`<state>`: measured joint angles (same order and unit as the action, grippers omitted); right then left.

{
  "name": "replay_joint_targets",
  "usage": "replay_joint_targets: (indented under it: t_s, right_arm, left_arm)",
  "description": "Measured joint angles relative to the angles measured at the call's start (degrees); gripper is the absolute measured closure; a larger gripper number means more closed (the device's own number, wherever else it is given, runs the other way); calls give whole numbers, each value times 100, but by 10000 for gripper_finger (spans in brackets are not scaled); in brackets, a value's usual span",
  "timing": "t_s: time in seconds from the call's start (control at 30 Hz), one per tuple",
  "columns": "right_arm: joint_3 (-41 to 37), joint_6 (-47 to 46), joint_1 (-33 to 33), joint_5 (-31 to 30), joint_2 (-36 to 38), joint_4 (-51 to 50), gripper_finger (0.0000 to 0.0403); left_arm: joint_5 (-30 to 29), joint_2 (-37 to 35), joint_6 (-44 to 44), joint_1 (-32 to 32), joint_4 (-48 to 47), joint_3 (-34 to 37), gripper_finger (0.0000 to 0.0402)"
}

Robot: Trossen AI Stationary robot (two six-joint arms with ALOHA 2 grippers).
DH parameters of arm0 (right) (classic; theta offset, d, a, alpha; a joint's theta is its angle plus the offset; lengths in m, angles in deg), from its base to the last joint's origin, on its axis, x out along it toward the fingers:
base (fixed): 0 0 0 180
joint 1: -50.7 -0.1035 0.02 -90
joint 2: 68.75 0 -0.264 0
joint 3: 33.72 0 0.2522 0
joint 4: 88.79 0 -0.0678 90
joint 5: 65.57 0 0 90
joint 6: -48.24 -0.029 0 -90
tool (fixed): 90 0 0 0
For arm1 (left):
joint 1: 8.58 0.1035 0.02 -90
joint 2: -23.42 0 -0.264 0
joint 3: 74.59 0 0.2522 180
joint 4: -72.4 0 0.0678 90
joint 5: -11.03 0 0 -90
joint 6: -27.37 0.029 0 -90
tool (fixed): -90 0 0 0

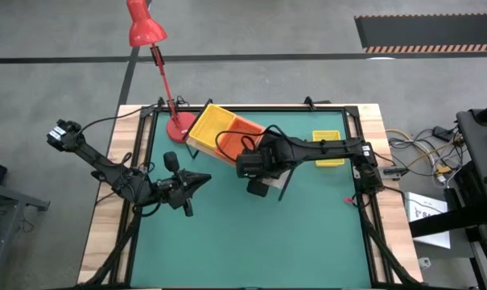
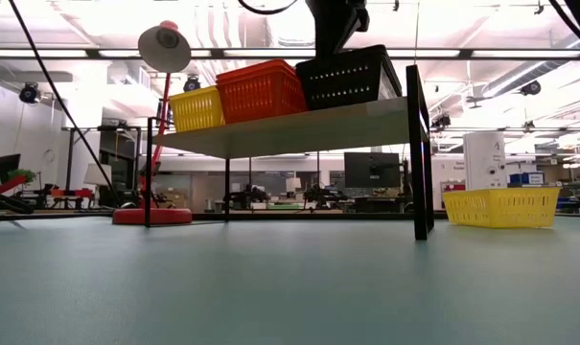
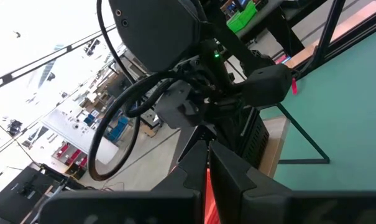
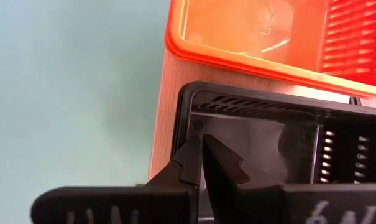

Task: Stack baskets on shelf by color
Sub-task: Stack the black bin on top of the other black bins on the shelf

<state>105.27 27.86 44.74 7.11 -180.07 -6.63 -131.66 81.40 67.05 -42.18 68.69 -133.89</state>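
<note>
Place: large open lab or workshop hall.
Floor: grey concrete (image 1: 58, 89) with dark lines; hazard-striped mat (image 1: 427, 32) at the far edge.
Ceiling: long rows of strip lights (image 2: 481, 53), exposed beams.
Background: desks with monitors (image 2: 371, 171), shelving, a white machine cabinet (image 2: 485, 159).
Bench: green mat (image 1: 251, 234) on a wood-edged table; red desk lamp (image 1: 145, 24); loose cables (image 1: 424, 149) beside it.

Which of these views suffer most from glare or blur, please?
Low view: ceiling lights blow out the background behind the shelf. Left wrist view: bright ceiling washes out the upper left. Right wrist view: the black basket and the right gripper look soft.
</note>
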Motion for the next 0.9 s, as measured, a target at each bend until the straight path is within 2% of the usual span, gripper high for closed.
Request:
replay_joint_targets:
  t_s: [0.6,0.9]
  right_arm:
    - [0,98,0,0,40,211,394]
    - [-2,167,-281,-92,659,127,394]
  left_arm:
    - [-2,0,0,0,-1,2,400]
    - [1,2,0,0,-1,9,400]
